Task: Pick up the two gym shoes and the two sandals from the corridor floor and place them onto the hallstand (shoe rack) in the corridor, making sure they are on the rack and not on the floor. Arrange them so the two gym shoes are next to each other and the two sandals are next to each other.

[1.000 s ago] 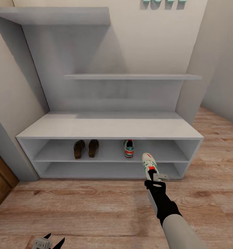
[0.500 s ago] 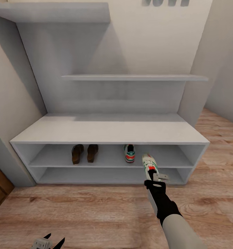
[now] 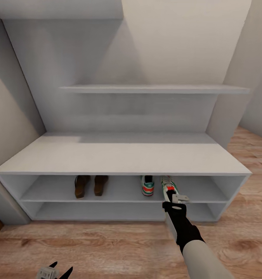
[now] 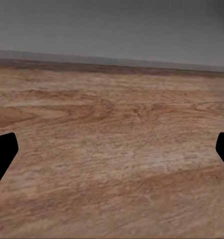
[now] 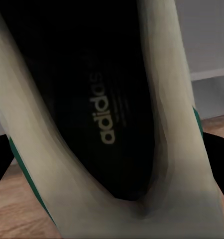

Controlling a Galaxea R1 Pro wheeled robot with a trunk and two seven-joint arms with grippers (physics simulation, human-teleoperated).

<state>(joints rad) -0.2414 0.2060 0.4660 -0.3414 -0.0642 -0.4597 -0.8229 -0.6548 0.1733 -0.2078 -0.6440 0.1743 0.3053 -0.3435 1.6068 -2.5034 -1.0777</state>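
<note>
The right gripper [image 3: 173,197] pinches the second gym shoe [image 3: 168,185] at its heel end; the fingers sit closed on the collar, and the right wrist view looks straight into the shoe's dark insole [image 5: 104,99]. The shoe's long axis runs away from the robot, toe toward the hallstand [image 3: 123,155], toe already past the front edge of the upper shelf level. The first gym shoe [image 3: 148,185] stands on that shelf just to its left, parallel, w/ a small gap. The sandals [image 3: 90,185] sit side by side further left on the same shelf. The right arm is stretched fwd and low. The left gripper [image 3: 61,270] hangs low over the corridor floor [image 4: 112,149], fingers spread, holding nothing. Likely next: push fwd and set down beside its mate.
</note>
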